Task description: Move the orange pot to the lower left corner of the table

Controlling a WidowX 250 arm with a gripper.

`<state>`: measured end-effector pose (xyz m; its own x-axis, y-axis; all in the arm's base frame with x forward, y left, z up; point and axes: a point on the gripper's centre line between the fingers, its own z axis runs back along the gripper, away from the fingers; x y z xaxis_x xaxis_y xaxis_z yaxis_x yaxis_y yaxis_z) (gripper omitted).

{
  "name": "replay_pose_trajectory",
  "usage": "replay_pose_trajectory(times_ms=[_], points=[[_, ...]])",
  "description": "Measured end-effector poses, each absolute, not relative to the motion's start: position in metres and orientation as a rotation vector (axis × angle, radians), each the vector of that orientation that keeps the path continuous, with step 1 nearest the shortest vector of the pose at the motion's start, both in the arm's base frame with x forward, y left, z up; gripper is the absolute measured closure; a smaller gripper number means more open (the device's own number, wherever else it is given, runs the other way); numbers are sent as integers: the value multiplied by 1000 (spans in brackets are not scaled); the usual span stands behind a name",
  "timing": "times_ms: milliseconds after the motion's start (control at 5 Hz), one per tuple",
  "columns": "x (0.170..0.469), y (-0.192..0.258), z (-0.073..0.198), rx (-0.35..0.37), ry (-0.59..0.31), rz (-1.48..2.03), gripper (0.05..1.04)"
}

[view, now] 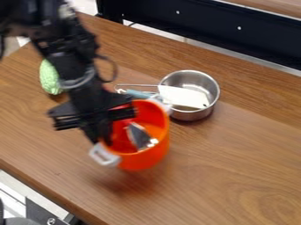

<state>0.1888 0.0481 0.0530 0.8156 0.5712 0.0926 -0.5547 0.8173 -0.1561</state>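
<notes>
Holding the orange pot [145, 160] by its rim, with the black gripper [104, 138] closed on the wall just beside the near handle [104, 155]. Seems to be at the carrying step: grasp made, placing not yet done. Tilted, mouth leaning towards the arm [76, 72], and probably raised off the wooden table [235, 176], judging by the soft shadow below and apart from the base. Somewhat left of the middle of the view, well apart from the lower left stretch of tabletop. Inside, a silvery thing [140, 135], too blurred to name. Close behind, the steel pot [190, 113] with a white blade [183, 96] across it; impossible to tell whether touching the far handle [160, 104] or not.

Calls next for a slide down and left, away from the steel pot, then a gentle lowering onto the wood, base levelled before letting go. Best to stop short of the table's edge, for fear of tipping over the side. Could also swing or twist about the rim, being held at one side only, and spill the silvery thing. Needs a slow release.
</notes>
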Motion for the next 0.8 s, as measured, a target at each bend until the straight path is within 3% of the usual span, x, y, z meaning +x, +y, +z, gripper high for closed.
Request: replay_pose_trajectory(times_ms=[400,800], points=[[170,138,33,-21,-175,594,1029],[171,170,22,42,-160,578,1029]])
